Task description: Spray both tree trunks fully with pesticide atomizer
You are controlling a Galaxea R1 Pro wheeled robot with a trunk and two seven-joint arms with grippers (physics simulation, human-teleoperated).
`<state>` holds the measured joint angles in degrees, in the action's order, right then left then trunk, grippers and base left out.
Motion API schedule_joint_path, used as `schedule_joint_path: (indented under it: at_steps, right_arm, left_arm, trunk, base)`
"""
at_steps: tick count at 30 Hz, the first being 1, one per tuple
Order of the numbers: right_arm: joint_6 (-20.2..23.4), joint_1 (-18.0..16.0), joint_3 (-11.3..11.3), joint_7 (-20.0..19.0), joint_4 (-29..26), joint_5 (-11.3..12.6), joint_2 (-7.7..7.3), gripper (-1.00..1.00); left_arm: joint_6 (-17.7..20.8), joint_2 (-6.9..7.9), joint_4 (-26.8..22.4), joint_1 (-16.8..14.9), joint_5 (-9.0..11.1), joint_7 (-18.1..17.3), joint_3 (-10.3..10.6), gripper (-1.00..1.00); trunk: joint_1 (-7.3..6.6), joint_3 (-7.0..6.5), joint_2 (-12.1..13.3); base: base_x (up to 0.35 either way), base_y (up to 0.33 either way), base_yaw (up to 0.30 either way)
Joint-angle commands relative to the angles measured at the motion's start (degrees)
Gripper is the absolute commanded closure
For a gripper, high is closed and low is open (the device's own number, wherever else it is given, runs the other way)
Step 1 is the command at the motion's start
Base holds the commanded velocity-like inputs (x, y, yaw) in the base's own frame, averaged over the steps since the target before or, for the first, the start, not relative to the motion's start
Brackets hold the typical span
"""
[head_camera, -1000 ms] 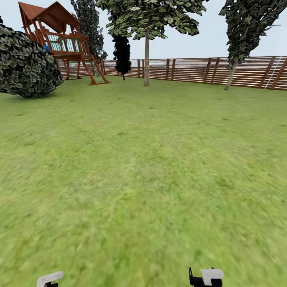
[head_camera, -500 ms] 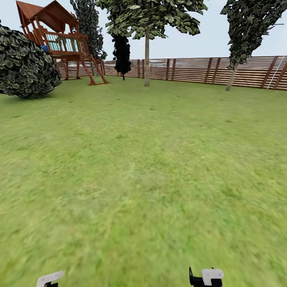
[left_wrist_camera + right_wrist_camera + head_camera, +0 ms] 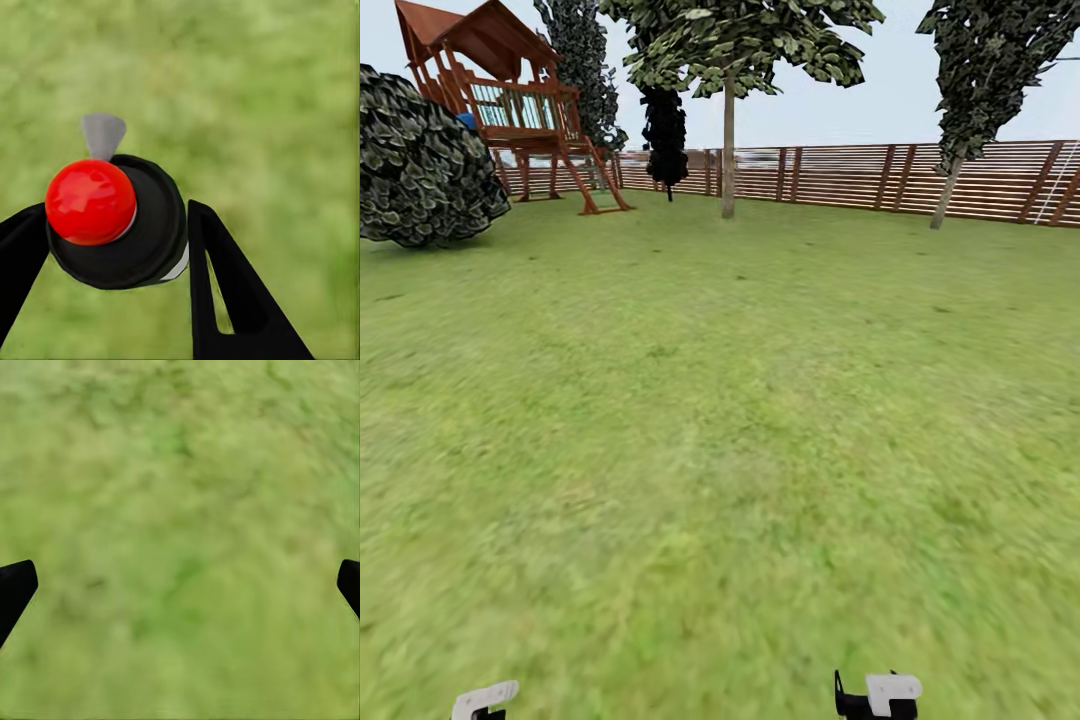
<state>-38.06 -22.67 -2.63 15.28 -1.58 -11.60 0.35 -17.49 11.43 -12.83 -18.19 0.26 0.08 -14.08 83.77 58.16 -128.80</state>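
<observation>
Already carrying the pesticide atomizer [image 3: 116, 221], the robot rolls over the lawn toward the trees.

At 7 o'clock the left gripper [image 3: 112, 247] is closed around the atomizer's black body, red knob and grey nozzle toward the wrist camera, held ready for spraying. At 12 o'clock stands one tree trunk [image 3: 728, 150], at 2 o'clock another [image 3: 943, 195]. At 5 o'clock the right gripper [image 3: 180, 585] hangs wide open, empty. Since a second ago the playhouse [image 3: 500, 100] has slid toward 9 o'clock: the camera moved.
</observation>
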Motion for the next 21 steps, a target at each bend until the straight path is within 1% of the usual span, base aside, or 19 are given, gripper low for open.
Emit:
schedule_joint_path:
  at_steps: [1, 21]
  right_arm:
    - [0.0, 0.0, 0.0, 0.0, 0.0, 0.0, 0.00, -1.00]
    - [0.0, 0.0, 0.0, 0.0, 0.0, 0.0, 0.00, -1.00]
  left_arm:
    - [0.0, 0.00, 0.0, 0.0, 0.0, 0.0, 0.0, 1.00]
    - [0.0, 0.00, 0.1, 0.0, 0.0, 0.0, 0.0, 1.00]
  trunk:
    - [0.00, 0.00, 0.0]
    - [0.00, 0.00, 0.0]
  base:
    - [0.339, 0.000, 0.000]
    - [0.339, 0.000, 0.000]
